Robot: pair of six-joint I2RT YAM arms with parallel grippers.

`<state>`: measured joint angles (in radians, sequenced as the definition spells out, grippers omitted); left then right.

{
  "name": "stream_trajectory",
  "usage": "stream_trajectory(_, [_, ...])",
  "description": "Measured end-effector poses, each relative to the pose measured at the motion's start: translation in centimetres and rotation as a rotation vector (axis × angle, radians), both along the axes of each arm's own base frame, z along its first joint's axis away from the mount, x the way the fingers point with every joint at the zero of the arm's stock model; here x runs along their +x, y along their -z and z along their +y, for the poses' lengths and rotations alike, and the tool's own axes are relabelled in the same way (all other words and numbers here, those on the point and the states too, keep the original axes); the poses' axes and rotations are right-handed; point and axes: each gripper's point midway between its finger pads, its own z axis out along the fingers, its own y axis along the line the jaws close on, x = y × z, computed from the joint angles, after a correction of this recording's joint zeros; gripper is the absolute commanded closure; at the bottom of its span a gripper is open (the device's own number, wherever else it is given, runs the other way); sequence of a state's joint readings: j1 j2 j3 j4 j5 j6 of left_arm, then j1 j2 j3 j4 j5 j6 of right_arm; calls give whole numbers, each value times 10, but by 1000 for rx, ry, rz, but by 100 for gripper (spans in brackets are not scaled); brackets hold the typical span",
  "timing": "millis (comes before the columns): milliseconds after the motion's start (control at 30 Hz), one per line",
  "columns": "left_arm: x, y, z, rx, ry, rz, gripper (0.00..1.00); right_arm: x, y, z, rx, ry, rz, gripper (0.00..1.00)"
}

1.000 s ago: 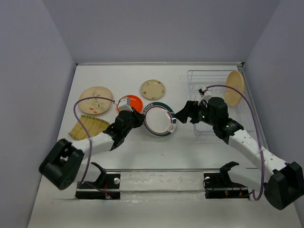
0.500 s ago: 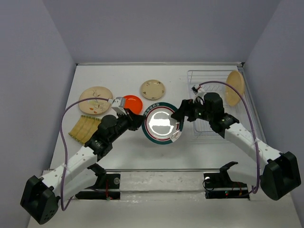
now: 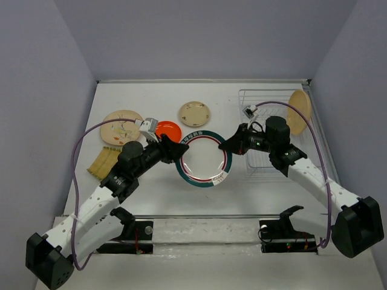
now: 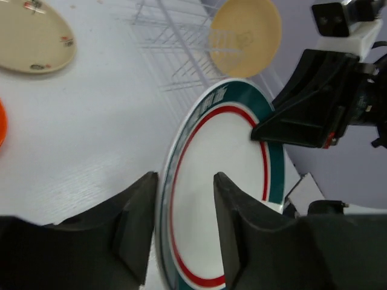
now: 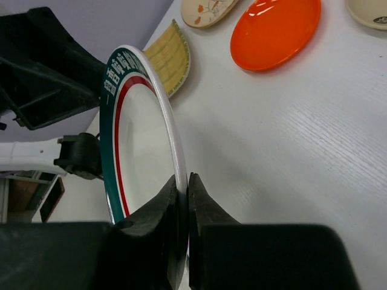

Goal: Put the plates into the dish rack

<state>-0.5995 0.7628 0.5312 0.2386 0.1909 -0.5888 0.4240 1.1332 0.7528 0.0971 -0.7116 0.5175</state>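
Note:
The white plate with the green-and-red rim (image 3: 204, 165) hangs above the table between both arms. My right gripper (image 5: 183, 181) is shut on its right rim, seen from above at the right gripper (image 3: 230, 147). My left gripper (image 4: 184, 181) is open, and the plate's (image 4: 233, 175) left rim stands loose between its fingers. The dish rack (image 3: 266, 103) is at the back right with a large tan plate (image 3: 299, 112) upright in it. On the table lie a cream patterned plate (image 3: 121, 127), an orange-red plate (image 3: 167, 130), a small tan plate (image 3: 194, 113) and a yellow ridged plate (image 3: 104, 161).
The left arm reaches diagonally from the near left corner. The right arm comes in from the near right, passing in front of the rack. Grey walls close the table on three sides. A rail with two clamps runs along the near edge.
My right gripper has closed on the plate's right rim. My left gripper has opened off the left rim. The plate has tipped flatter and risen slightly.

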Motion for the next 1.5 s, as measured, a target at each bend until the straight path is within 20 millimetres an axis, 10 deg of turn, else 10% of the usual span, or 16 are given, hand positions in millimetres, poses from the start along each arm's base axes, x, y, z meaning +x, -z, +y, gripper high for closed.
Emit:
stream_trajectory(67, [-5, -15, -6, -2, 39, -20, 1, -3, -6, -3, 6, 3, -10, 93])
stream_trajectory(300, [-8, -86, 2, 56, 37, -202, 1, 53, -46, -78, -126, 427, -89, 93])
stream_trajectory(633, [1, -25, 26, 263, -39, -124, 1, 113, -149, -235, -568, 1232, -402, 93])
stream_trajectory(1000, [5, -17, 32, 311, -52, -127, 1, 176, -87, -299, -1262, 1259, -383, 93])
stream_trajectory(1500, [10, -9, 33, 337, -54, -107, 1, 187, -67, -332, -1329, 1250, -337, 93])
